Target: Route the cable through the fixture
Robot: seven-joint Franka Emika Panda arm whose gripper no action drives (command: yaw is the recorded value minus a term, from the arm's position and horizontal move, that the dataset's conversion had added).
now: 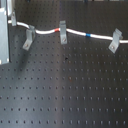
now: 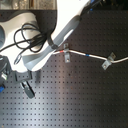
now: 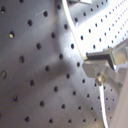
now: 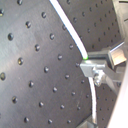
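Observation:
The white cable (image 1: 75, 32) runs across the far part of the black perforated board (image 1: 65, 90). It passes through three small metal clips of the fixture: a left clip (image 1: 29, 37), a middle clip (image 1: 63, 31) and a right clip (image 1: 115, 41). Its red band (image 1: 57, 30) lies just left of the middle clip, and its blue band (image 1: 88, 35) lies between the middle and right clips. In the second exterior view, the arm hides the cable's left stretch. The gripper (image 2: 28, 90) hangs at the second exterior view's left, at the cable's hidden stretch. Both wrist views show the cable (image 4: 70, 30) between the gripper's jaws. The jaws' state does not show.
The robot's white and grey arm (image 2: 60, 30), with black hoses looped on it, covers the upper left of the second exterior view. A grey part of the robot (image 1: 4, 35) stands at the first exterior view's left edge. Near the first exterior view's bottom, the board shows only rows of holes.

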